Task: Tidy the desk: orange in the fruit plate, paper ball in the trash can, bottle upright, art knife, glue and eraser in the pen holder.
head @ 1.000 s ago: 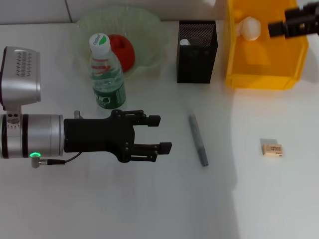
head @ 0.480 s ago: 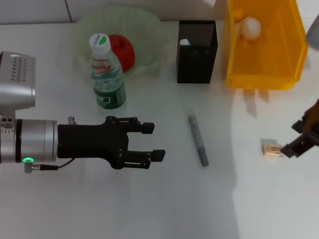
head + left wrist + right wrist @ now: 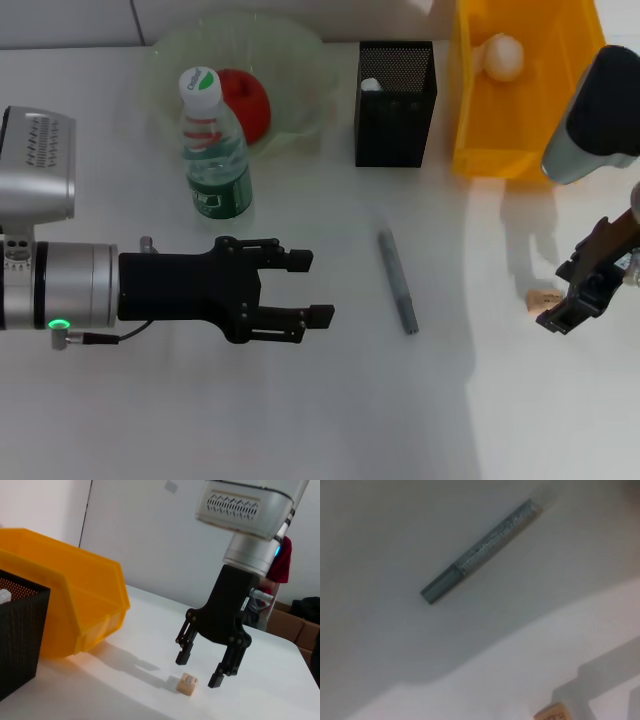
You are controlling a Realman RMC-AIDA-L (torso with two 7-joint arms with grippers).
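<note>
On the desk (image 3: 330, 400), my right gripper (image 3: 572, 292) hangs open just above the small beige eraser (image 3: 543, 297), partly covering it. The left wrist view shows the right gripper (image 3: 198, 670) with its fingers straddling the eraser (image 3: 188, 684) without touching it. My left gripper (image 3: 312, 288) is open and empty, low over the desk, in front of the upright bottle (image 3: 214, 150). The orange (image 3: 247, 102) lies in the fruit plate (image 3: 290, 50). The paper ball (image 3: 503, 55) is in the trash can (image 3: 520, 150). A slim grey stick (image 3: 397, 280), art knife or glue, lies on the desk.
The black mesh pen holder (image 3: 395, 110) stands between plate and trash can, with a white-topped item (image 3: 370, 85) inside. In the right wrist view, the grey stick (image 3: 482, 550) and a corner of the eraser (image 3: 552, 713) show on the desk.
My right arm came from over the trash can down to the eraser, now hovering above it. The left gripper drifted slightly back and down. The paper ball stays in the trash can.
</note>
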